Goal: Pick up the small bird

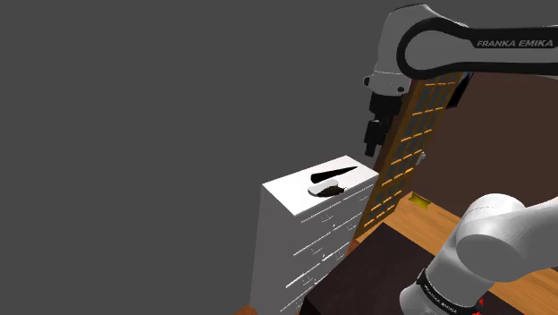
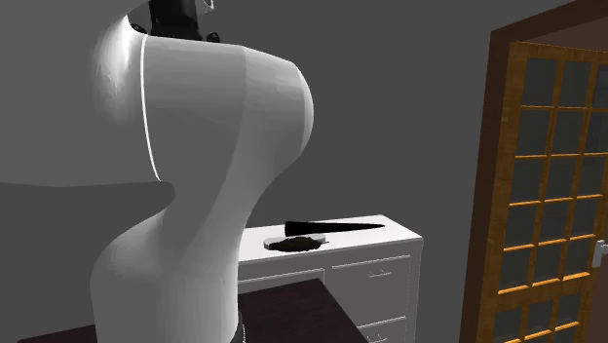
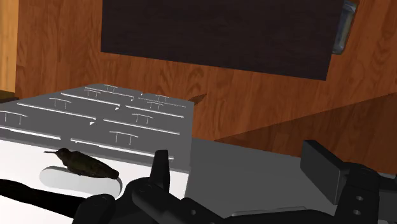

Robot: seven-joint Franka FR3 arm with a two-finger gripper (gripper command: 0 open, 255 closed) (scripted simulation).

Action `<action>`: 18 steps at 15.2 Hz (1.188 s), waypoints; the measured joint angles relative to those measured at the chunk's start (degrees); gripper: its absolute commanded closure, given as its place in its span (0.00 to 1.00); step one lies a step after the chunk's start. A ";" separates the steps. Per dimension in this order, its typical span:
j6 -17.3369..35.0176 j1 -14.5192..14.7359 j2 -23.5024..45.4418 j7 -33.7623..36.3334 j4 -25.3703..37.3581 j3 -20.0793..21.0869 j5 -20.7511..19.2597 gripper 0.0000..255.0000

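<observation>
Stand: dark-topped box (image 1: pixel 368 268) nearest me, w/ the white arm (image 2: pixel 195 195) rising off it.
Gripper: black gripper (image 3: pixel 238 159) hangs up in the air, above the dresser and off to its door side. It's well apart from the bird.
Fingers: both fingers (image 3: pixel 160 168) are spread wide w/ nothing btwn them.
Dresser: white chest of drawers (image 1: pixel 308 246) just past the stand, w/ a flat top.
Bird: small dark long-beaked bird (image 3: pixel 83 164) lies on the dresser top, close to the drawer-side edge and approx mid-way along it. There's a pale oval patch under it.
Black shape: a long tapering black streak (image 2: pixel 336 227) runs across the top just behind the bird. Prob. a solid object, can't say for sure.
Door: brown-framed door w/ glass panes (image 2: pixel 555 175) beyond the dresser, and wood floor (image 3: pixel 254 95) below.
Done so far: as I judge it, only the approach. The hand is up and aimed roughly at the dresser.
Left to do: line up over the bird, come down, close on it, lift. No contact yet, so the grasp itself hasn't started.
</observation>
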 measured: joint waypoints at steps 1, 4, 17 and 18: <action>0.00 0.00 0.00 0.00 0.00 0.00 0.00 0.00; 4.16 -0.25 -1.00 -3.38 -4.00 -2.03 -1.84 0.00; 34.54 -3.42 6.03 -24.34 -18.89 -17.35 -14.02 0.00; 37.20 -3.48 7.76 -25.89 -19.17 -18.63 -14.72 0.00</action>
